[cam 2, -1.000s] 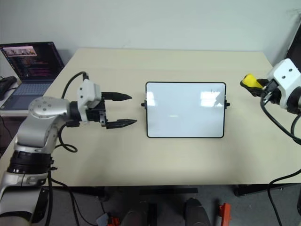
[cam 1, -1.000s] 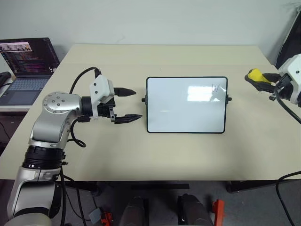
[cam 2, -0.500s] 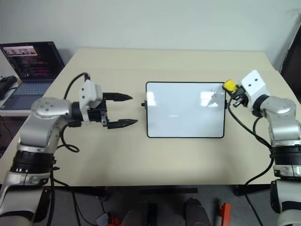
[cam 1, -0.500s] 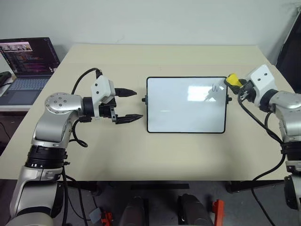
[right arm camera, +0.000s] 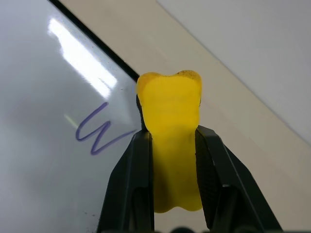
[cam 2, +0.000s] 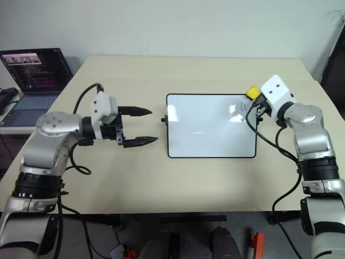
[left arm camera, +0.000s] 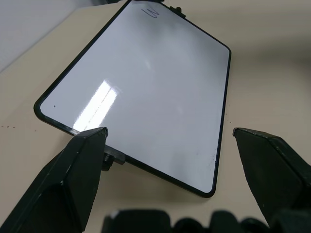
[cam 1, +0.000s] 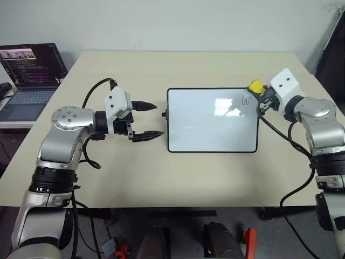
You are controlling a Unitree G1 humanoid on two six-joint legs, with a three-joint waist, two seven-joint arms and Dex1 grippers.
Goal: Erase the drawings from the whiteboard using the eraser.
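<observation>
The whiteboard (cam 1: 205,127) lies flat in the middle of the table. A thin "w" drawing (cam 1: 246,100) sits near its far right corner, and it appears again as a purple squiggle (right arm camera: 97,133) in the right wrist view. My right gripper (cam 1: 259,90) is shut on the yellow eraser (cam 1: 255,86), which hovers over that corner's frame, just beside the "w". In the right wrist view the eraser (right arm camera: 170,141) sticks out past the black fingers. My left gripper (cam 1: 159,119) stands open just left of the board, holding nothing.
An open laptop (cam 1: 29,70) sits on a side surface at the far left. The beige table (cam 1: 188,178) has bare room in front of and behind the board. A small black knob (cam 1: 164,114) juts from the board's left edge.
My right gripper has carried the eraser leftward and down from beyond the board's right edge to its far right corner. The left arm has stayed put.
</observation>
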